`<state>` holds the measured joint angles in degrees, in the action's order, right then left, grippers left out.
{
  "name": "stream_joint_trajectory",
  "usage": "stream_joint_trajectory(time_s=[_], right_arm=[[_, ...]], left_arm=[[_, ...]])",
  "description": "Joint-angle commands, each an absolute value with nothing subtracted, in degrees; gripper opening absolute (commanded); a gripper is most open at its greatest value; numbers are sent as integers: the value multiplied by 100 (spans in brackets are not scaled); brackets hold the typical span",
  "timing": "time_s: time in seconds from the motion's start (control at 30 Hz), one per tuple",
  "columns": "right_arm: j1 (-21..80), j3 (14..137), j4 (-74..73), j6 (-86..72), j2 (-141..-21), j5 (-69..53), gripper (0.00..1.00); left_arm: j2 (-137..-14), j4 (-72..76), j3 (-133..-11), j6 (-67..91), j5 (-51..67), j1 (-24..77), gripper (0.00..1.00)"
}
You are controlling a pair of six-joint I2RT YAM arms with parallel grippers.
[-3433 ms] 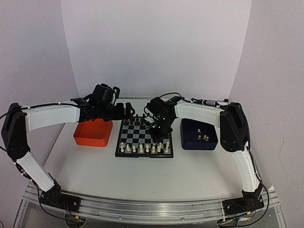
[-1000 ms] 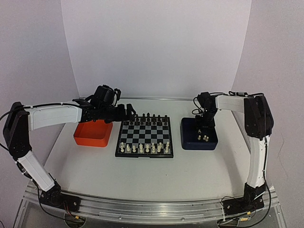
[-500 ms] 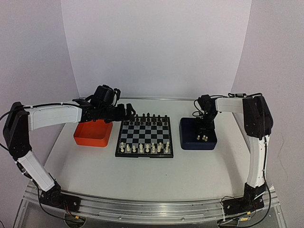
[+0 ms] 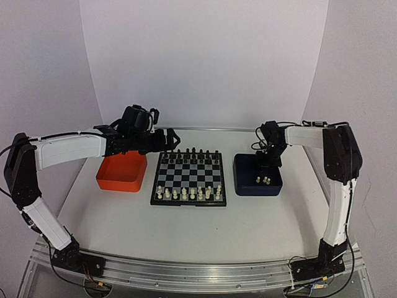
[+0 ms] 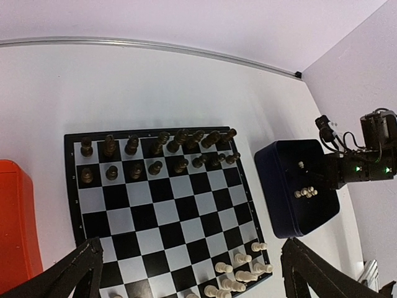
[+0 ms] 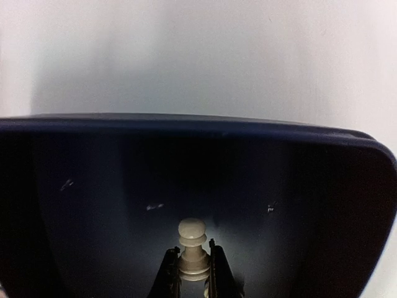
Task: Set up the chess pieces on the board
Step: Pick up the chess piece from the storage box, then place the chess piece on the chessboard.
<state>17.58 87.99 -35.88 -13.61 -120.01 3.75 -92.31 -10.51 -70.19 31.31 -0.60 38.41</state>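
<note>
In the dark blue tray right of the board, the right gripper is pinching a pawn.
More chess pieces are lying there; the left gripper is hovering wide open over the board.

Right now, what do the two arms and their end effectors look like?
The left arm and right arm have white shells, black joints, and thin black cables near the wrists. The left end effector and right end effector are black, with slim fingers. Two green lights glow on the right wrist.
</note>
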Motion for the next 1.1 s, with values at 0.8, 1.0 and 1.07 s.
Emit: stream_joint_trajectory(time_s=[0.8,1.0,1.07], right_arm=[[3693,8111,-184,622,-10221,-2747,1],[3747,8069,-113,655,-10190,-2989,1],[3753,8055,-94,651,-10172,-3029,1]], left_arm=[[-10252,-145,-8413,2944,4190,3857,60],[-10398,-186,-8543,2989,4183,3858,48],[-10446,-238,-8608,2988,4181,3858,42]])
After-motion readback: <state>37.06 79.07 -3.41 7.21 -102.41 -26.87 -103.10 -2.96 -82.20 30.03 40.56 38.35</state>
